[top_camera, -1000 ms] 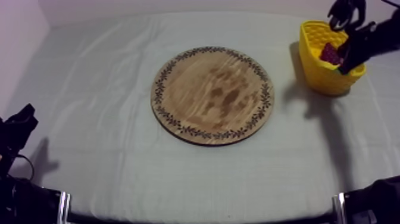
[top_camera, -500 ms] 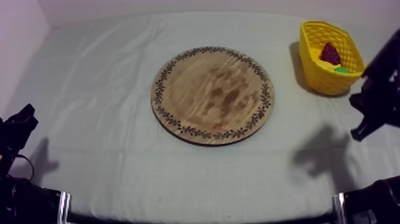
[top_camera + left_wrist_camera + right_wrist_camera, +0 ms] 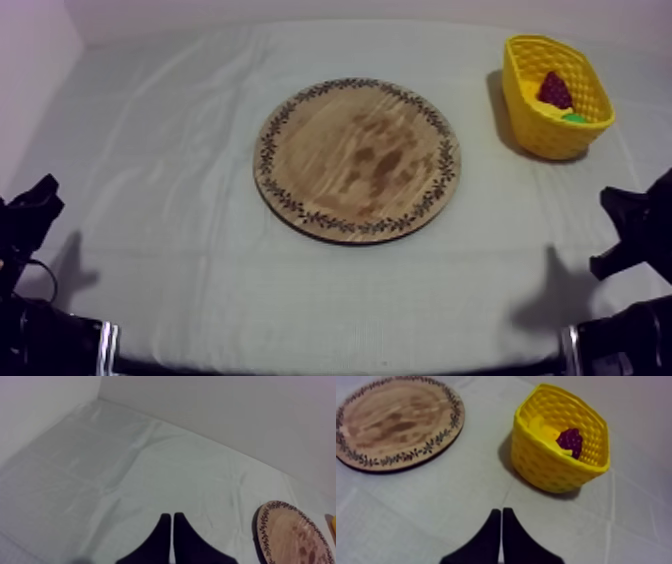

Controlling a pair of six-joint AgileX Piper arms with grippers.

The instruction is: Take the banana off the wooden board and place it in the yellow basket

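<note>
Board (image 3: 358,160): lies mid-table with its top bare, no fruit on it.

Basket (image 3: 545,135): stands upright at the far right, well apart from the board. Inside are grapes (image 3: 570,440) and, beside them against the left wall, a pale yellow piece judged to be the banana (image 3: 542,427). A green piece (image 3: 574,118) lies at the near rim, kind not clear.

Right gripper (image 3: 501,511): fingers pressed together in a narrow wedge, holding nothing. It hovers above the table at the right, facing the basket from the near side and apart from it. That fits an arm parked with its load delivered.

Left gripper (image 3: 171,516): fingers likewise together and empty, at the near left over bare cloth, left of the board and clear of the work.

Judgement: the task appears complete.
</note>
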